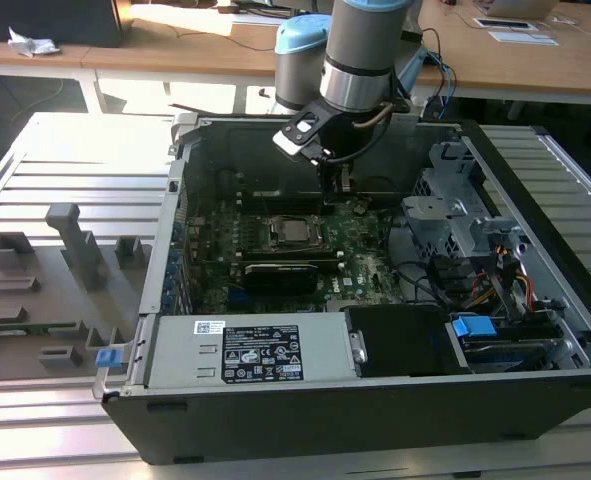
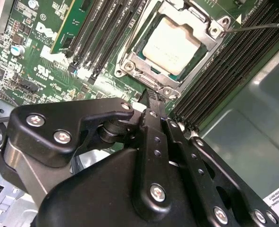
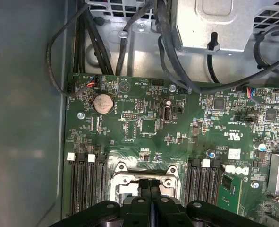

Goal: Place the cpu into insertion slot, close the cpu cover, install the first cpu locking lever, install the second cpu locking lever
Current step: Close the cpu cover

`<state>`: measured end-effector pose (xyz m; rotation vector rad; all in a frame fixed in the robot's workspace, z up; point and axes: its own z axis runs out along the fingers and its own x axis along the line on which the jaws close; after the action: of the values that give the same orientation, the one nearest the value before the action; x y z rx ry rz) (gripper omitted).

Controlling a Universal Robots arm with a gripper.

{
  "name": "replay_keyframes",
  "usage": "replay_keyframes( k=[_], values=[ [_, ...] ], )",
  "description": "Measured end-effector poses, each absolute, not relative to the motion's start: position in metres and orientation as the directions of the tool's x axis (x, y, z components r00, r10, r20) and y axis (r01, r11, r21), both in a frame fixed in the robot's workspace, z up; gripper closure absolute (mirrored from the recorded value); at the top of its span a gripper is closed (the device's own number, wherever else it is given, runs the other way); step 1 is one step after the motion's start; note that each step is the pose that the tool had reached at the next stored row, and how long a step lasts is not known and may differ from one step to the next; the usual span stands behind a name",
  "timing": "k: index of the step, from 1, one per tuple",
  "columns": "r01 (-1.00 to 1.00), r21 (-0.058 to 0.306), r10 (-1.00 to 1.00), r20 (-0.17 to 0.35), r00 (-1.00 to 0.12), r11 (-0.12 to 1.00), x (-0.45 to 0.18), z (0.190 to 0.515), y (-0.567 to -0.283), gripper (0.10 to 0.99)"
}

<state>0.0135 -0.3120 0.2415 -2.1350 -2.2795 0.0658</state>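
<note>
cpu (image 2: 172, 45): matt silver-grey metal top | cpu cover (image 2: 206, 23): dull bare metal frame | hand (image 2: 151, 101): matt black, bright metal screws (image 2: 158, 191) | circuit board (image 2: 40, 61): green, glossy

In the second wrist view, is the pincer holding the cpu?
No, the cpu lies flat on the green board, framed by the cpu cover, apart from the pincer tip.

Across the top of the exterior view you have a row of pale wooden desks (image 1: 175, 50), with sunlight falling hard on them at the upper middle (bright enough to wash out the wood). Crumpled white paper (image 1: 30, 43) lies at the upper left and loose sheets (image 1: 520, 32) at the upper right. Dark floor (image 1: 35, 95) shows under the desks at the left. Your ribbed metal bench (image 1: 65, 150) spans the lower frame.
</note>
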Motion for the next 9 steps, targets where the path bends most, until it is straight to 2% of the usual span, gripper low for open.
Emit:
replay_keyframes(
  k=[9],
  values=[
    [0.997, -0.042, 0.998, -0.016, -0.066, 0.065, -0.014, 0.231, -0.312, 0.980]
  ],
)
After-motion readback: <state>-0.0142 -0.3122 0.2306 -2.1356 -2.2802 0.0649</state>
